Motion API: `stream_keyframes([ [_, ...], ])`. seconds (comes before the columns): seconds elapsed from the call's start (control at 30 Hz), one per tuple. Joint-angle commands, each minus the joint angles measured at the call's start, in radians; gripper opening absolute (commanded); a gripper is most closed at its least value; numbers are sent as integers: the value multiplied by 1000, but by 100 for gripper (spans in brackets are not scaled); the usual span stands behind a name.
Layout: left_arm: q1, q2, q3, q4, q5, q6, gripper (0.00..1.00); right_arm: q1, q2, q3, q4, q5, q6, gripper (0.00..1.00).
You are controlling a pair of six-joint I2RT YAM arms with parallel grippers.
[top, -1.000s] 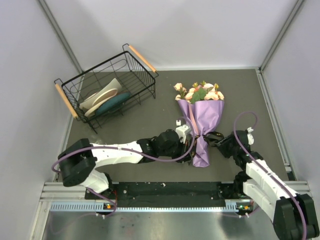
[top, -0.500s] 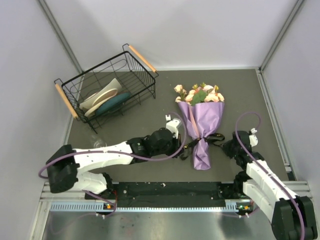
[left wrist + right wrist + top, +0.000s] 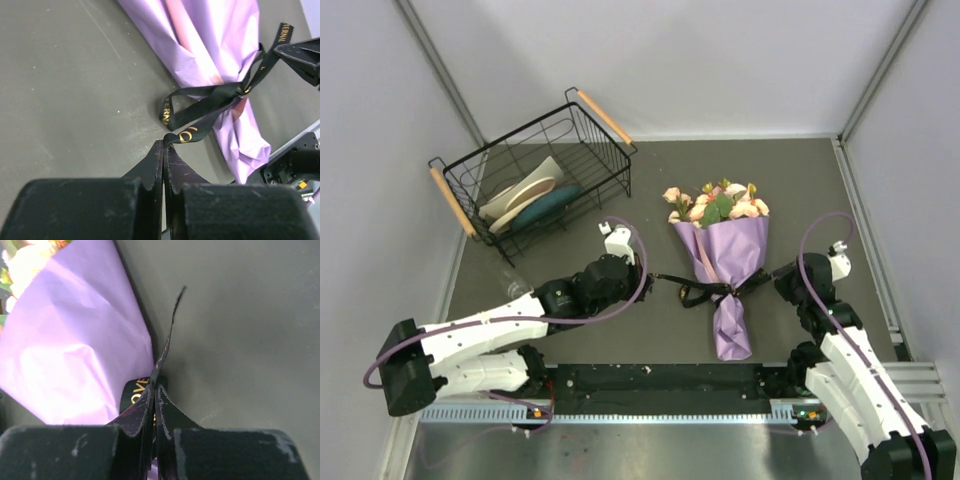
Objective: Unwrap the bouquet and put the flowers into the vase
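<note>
Left tool: your left tool (image 3: 164, 143) has its jaws pressed together on one tail of the black ribbon (image 3: 210, 100), with gold lettering just past the tips.
Right tool: your right tool (image 3: 154, 386) is clamped on the other tail, whose end pokes up beyond the tips.
Ribbon: it runs from each of your tools to a knot at the narrow waist of the wrap.
Bouquet: the bouquet (image 3: 725, 255) lies flat on the tabletop (image 3: 800, 190) between your tools, its purple paper (image 3: 215, 40) closed.
Flowers: the flowers (image 3: 715, 205) point toward the far side.
Vase: the vase (image 3: 516, 290) stands beside your left arm, well apart from the bouquet.
Basket: the basket (image 3: 505, 132) sits at far left.
</note>
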Motion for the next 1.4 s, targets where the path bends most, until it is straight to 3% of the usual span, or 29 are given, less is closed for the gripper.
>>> stream_keyframes([
  [0.0,61,19,-11,-25,-7,-13,0,-10,37,56,-20,67,-37,0],
  [0.37,374,-85,-68,-68,122,9,0,-79,194,165,13,90,-140,0],
  [0.83,567,-253,-56,-243,21,16,0,-84,229,298,-9,200,-319,0],
  [1.37,878,-240,-34,-371,114,91,0,-158,286,387,-82,197,-333,0],
])
